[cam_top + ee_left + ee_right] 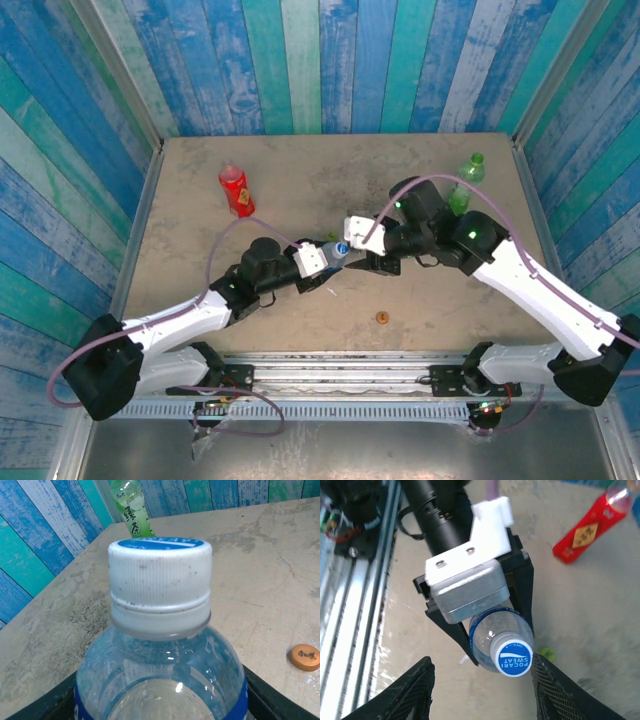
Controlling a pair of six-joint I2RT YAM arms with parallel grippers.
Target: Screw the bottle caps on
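**Blue-and-white cap on the clear bottle, right jaws off it**

The left jaws are clenched round the body of the clear bottle (pixel 485 635), holding it over the middle of the desk (pixel 330 170) with its neck pointed at the right arm. The blue-and-white cap (pixel 160 580) sits on that neck. In the left wrist view it looks square, its skirt meeting the collar ring. The right jaws are released, with a finger (pixel 415 692) on either side of the cap and neither pressing on it.

The step in hand looks like tightening this cap. To do it well, the right jaws should centre on the ribbed side of the cap and close on the cap alone, clear of the collar. They should then turn about the bottle's own axis. The left jaws must grip firmly enough that the bottle does not spin with the cap. Whether the thread is fully home cannot be told.

The clear bottle shows no liquid line and looks empty, though I cannot be sure. The red bottle (pixel 237 190) is at the far left and the green bottle (pixel 465 182) at the far right, both well apart from the jaws. Their mouths are too blurred to tell whether they are capped. The orange cap (pixel 381 319) lies loose on the near desk. The light green cap (pixel 547 653) lies just beyond the clear bottle.
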